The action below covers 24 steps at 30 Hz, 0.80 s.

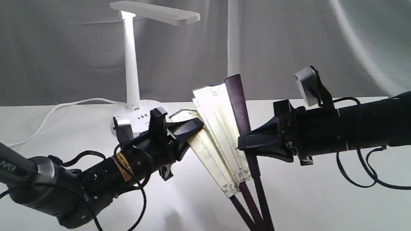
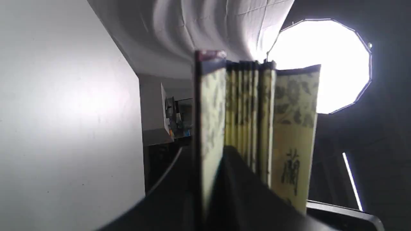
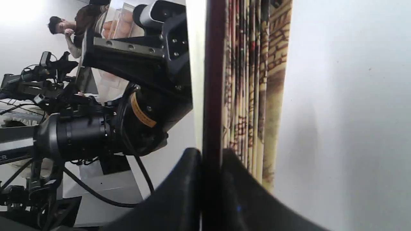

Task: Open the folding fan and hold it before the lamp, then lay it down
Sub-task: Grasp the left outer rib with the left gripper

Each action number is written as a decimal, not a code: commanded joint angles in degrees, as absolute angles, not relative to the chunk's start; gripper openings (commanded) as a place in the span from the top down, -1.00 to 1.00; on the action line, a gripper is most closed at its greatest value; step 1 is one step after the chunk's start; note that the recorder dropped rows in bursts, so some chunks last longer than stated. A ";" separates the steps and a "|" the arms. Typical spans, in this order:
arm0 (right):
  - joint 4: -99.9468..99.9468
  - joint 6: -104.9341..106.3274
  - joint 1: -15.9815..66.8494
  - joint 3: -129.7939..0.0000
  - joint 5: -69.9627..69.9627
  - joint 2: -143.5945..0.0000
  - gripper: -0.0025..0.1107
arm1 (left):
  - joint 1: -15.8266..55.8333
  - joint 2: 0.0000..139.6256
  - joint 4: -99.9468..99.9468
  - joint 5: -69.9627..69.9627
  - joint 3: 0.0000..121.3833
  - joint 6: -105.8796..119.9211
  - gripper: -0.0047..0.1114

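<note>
Closest to the lens, the left arm (image 1: pixel 48 183) reaches in from the lower left. Its left gripper (image 1: pixel 191 134) is clamped on the outer left leaves of the folding fan (image 1: pixel 218 128), with one finger above the paper and one below. Just behind that gripper stands the white desk lamp (image 1: pixel 131 64), its cord (image 1: pixel 57 109) trailing off left across the table (image 1: pixel 321 199).

The fan is held up off the table between the two grippers, right of the lamp's base. It is only partly spread, with most pleats bunched together and the pivot end below the frame. The right gripper (image 1: pixel 239 147) is pinched shut on the dark maroon guard (image 1: pixel 239 102), which the right wrist view shows squeezed between both fingers.

The likely trouble is tearing. If the grippers pull straight apart rather than swinging about the pivot, the paper takes the strain. The smooth guard could also slide through the right fingers, and a wide sweep by the left arm might knock the lamp's base.
</note>
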<state>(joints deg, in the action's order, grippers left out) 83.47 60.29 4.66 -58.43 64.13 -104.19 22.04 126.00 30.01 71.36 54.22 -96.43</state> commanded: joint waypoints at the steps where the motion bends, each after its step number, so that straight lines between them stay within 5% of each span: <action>1: 83.99 61.07 5.17 -58.50 65.98 -103.70 0.96 | 22.22 125.62 30.74 69.96 54.26 -95.88 0.92; 20: 83.99 60.85 5.17 -58.50 64.60 -103.70 0.95 | 22.22 125.40 35.59 69.96 54.26 -99.08 0.92; 24: 83.99 60.85 5.17 -58.50 64.31 -103.70 0.72 | 22.22 125.29 35.87 69.96 54.26 -100.61 0.92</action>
<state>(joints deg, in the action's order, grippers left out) 82.43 59.88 5.03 -58.43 63.91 -104.19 22.04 126.00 33.02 71.26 54.22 -100.35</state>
